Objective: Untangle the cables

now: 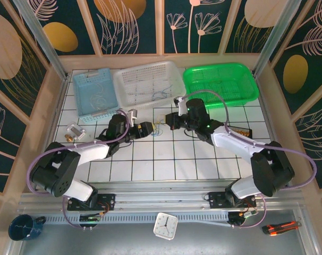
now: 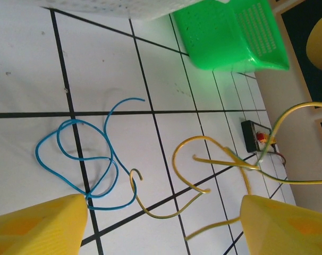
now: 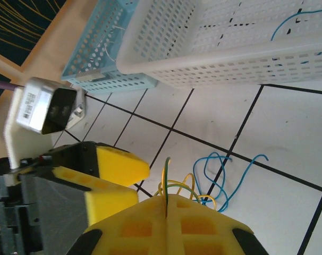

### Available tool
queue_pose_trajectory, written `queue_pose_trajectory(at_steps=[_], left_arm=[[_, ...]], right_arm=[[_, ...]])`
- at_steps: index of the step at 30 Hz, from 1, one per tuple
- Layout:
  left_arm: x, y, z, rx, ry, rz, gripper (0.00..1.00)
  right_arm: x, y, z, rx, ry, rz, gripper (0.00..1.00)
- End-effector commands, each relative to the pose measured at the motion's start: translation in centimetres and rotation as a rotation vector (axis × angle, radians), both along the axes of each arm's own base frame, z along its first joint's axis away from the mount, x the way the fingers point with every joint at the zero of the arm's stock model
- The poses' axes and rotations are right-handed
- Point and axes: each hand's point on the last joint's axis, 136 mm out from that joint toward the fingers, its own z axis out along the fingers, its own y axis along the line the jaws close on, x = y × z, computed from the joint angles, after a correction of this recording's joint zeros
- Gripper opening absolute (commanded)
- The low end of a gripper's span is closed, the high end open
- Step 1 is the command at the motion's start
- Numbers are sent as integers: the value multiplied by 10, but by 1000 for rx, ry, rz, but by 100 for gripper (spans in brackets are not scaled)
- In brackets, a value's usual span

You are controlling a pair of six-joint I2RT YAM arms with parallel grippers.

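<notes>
The cables lie on the white tiles between my two grippers, a small clump [image 1: 160, 129] in the top view. A curly blue cable [image 2: 81, 159] rests flat on the tiles. A yellowish cable [image 2: 201, 159] loops beside it and rises off to the right. My right gripper [image 3: 166, 197] is shut on a yellow-green cable [image 3: 167, 175], which sticks up from the seam between its pads. My left gripper [image 2: 163, 212] is open, its yellow fingers [image 2: 39, 228] wide apart on either side of the yellowish loops. One strand passes close to its right finger. In the top view the left gripper [image 1: 150, 129] faces the right gripper [image 1: 168, 124].
Three baskets line the back: blue [image 1: 94, 93], white [image 1: 147, 82] holding a loose blue wire [image 3: 294, 21], and green [image 1: 219, 82]. A small black box [image 2: 254, 135] sits to the right, a metal part [image 1: 73, 132] to the left. A clock [image 1: 165, 226], mug [image 1: 24, 227] and cutter [image 1: 280, 227] lie near the front.
</notes>
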Motion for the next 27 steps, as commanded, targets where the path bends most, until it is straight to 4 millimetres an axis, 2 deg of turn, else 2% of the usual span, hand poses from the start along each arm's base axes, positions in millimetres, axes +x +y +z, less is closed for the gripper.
queue_pose_trajectory(at_steps=[1,12,17,21,26,27], left_arm=[[8,-11,21,-44,-61,-14,75],[8,-32,29,-74,-97,-77,80],[13,-42,21,-76,-88,-83,77],[18,-45,8,-79,-72,-81,61],[19,-47,-3,-75,-57,-87,32],[18,-47,-17,-59,-31,-87,29]], right_arm=[[-6,3,32,80,-63,12,0],[-5,7,45,127,-55,14,0],[-9,12,61,177,-60,37,0],[-14,13,79,220,-70,62,0],[-24,10,114,294,-110,80,0],[-25,8,121,308,-120,82,0]])
